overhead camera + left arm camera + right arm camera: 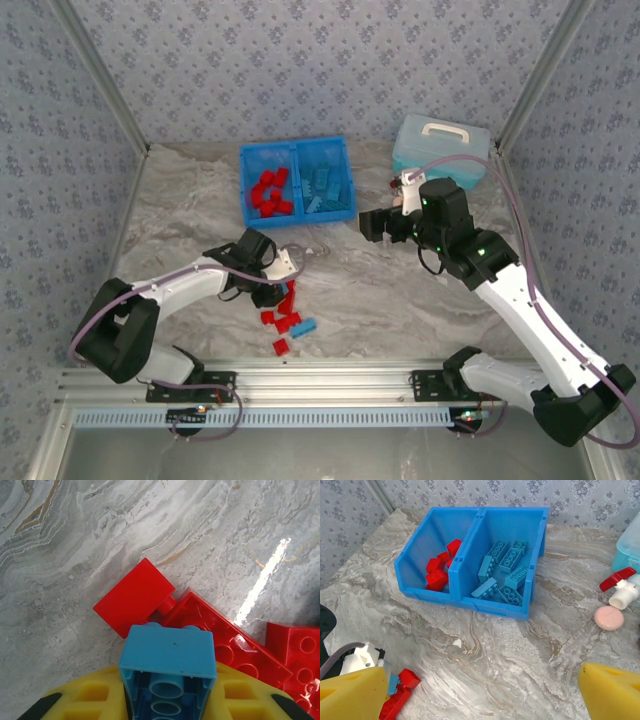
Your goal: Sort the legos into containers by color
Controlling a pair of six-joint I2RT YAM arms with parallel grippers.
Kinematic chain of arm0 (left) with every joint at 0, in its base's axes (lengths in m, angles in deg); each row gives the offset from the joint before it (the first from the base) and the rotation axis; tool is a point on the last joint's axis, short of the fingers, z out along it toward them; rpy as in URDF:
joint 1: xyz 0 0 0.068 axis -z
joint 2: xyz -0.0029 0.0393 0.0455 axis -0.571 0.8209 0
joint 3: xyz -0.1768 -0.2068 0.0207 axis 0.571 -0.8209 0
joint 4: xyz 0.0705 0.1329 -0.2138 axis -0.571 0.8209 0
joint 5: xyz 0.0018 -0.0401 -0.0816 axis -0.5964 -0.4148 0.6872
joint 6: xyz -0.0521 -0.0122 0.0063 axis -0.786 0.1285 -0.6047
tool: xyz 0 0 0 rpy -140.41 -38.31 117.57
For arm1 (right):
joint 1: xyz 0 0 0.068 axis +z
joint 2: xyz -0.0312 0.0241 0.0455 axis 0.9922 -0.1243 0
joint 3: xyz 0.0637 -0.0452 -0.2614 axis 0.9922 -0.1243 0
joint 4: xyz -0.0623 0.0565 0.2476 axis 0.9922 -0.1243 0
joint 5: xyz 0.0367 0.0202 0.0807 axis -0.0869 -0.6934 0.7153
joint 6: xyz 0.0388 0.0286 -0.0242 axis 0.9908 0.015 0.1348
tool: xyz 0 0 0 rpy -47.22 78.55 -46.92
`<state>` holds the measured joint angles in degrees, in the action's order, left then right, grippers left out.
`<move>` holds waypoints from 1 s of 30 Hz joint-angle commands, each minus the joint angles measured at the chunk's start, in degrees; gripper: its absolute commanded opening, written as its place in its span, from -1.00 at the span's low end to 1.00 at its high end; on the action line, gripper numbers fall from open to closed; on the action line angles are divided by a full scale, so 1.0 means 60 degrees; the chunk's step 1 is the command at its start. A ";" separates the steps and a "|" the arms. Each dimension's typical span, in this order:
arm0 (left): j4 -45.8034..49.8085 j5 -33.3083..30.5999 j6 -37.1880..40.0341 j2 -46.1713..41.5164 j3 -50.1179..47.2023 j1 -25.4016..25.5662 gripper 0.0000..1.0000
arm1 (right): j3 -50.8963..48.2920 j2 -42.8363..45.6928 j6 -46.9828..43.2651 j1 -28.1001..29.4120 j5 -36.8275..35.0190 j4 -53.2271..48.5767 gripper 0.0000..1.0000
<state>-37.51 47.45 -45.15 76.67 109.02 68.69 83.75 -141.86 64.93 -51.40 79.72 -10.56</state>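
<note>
Clamping a light blue brick (167, 660) between its yellow fingers (90, 700), the left gripper (284, 283) is hanging low over the loose legos (285, 325) nearest the arm bases, where red bricks (134, 597) are lying against one another on the marbled table (60, 555). Farther out, the right gripper (485, 690) is hovering above bare tabletop, its jaws standing wide apart with nothing between them. Beyond both, the blue tray (415, 555) is holding sorted red pieces (439, 571) in its left compartment (427, 535) and sorted light blue pieces (502, 567) in its right compartment (530, 535), with a pale blue case (440, 145) standing near its right side.
</note>
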 commanded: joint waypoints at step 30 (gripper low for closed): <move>0.5378 -0.3495 -0.8448 1.0606 1.9543 -0.0108 -0.53 | -0.0031 0.0839 0.1785 -0.0410 -0.0520 -0.1193 1.00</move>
<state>-8.92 27.58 -91.09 138.59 222.48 68.58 84.23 -138.25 73.76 -53.49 77.16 -15.37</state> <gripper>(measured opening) 0.307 0.999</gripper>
